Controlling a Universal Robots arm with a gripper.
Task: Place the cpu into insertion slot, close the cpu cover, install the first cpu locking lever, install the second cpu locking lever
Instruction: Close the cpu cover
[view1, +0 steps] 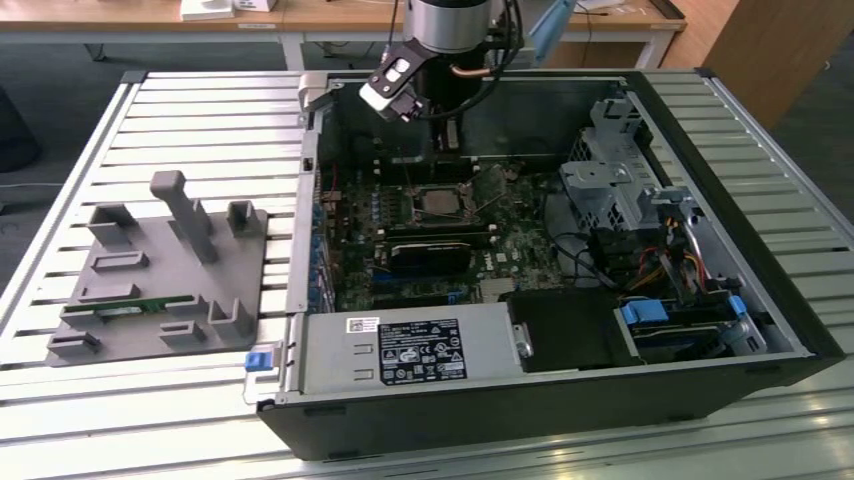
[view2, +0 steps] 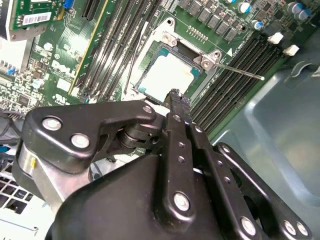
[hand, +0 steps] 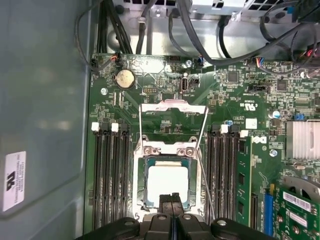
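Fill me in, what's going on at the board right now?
The gripper, shut and empty, hovers just over the cpu. The cpu already sits in place on the board, with the cover still open, raised on its hinge beside it. A thin wire lever sticks out free beside it, so it looks unlatched.

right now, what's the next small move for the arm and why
Probably lift the shut fingers from over the chip toward the open cover: the chip already lies seated, the fingers hold nothing, and that cover has to close before the levers.
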